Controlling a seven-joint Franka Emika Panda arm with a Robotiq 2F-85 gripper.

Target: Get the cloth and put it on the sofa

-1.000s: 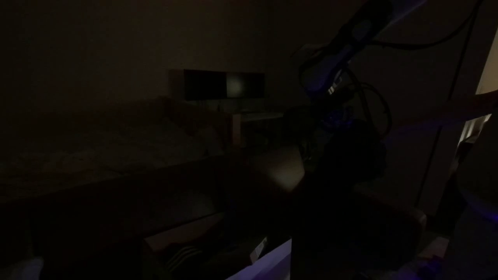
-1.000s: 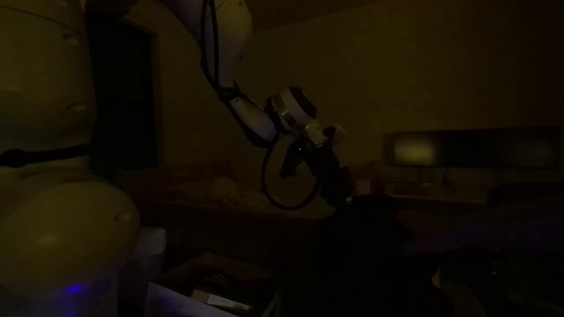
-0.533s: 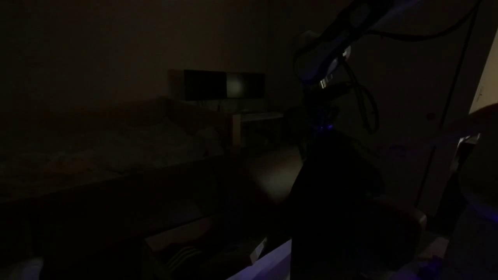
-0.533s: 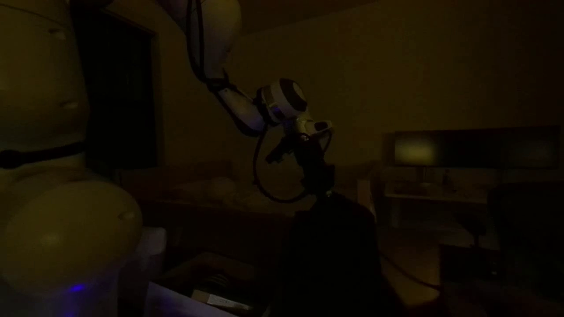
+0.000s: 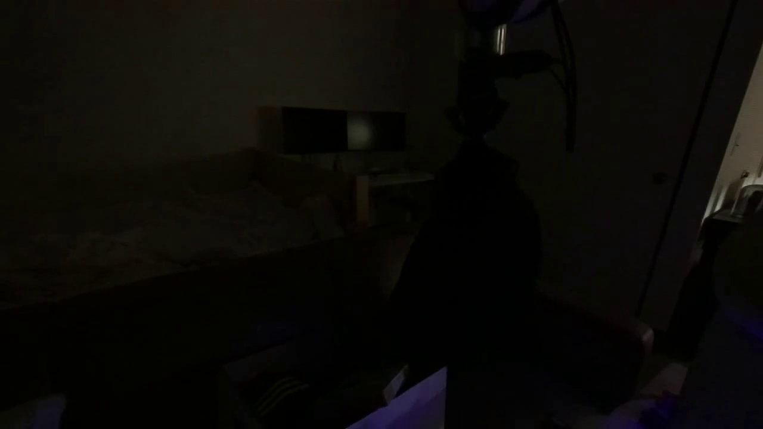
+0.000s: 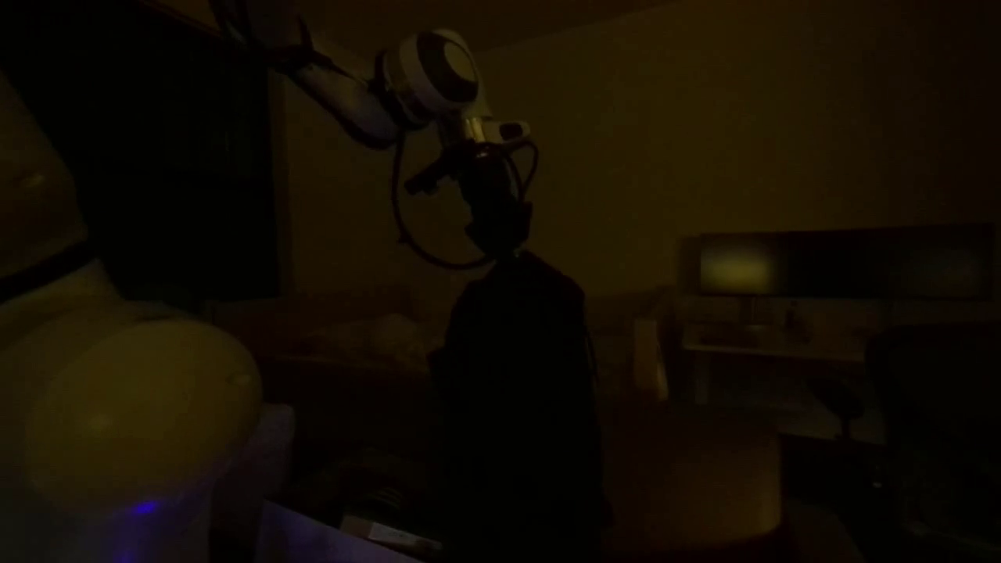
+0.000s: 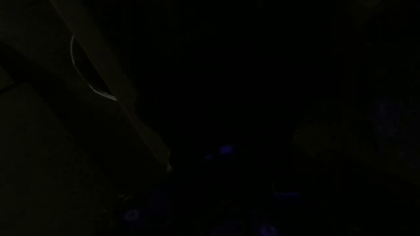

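Observation:
The room is very dark. A black cloth [image 6: 516,391] hangs long and straight down from my gripper [image 6: 510,252], which points down and is shut on its top end. The cloth [image 5: 477,238] and gripper [image 5: 474,138] also show in an exterior view. In the wrist view, the middle is almost wholly black, and finger details cannot be made out. The cloth's lower end merges with the dark. A dark shape with a rounded edge [image 5: 645,339] stands behind and right of the cloth; I cannot tell if it is the sofa.
An open box with a pale flap [image 5: 411,402] stands low in front; it also shows in an exterior view [image 6: 313,536]. A bed [image 5: 149,244] and monitors [image 5: 343,129] are behind. A brown lit surface [image 6: 704,477] lies right of the cloth.
My gripper has risen and swung to a more upright pose, moving left in both exterior views. The cloth has lifted with it and hangs straighter. A blurred arm-like shape at the right has gone.

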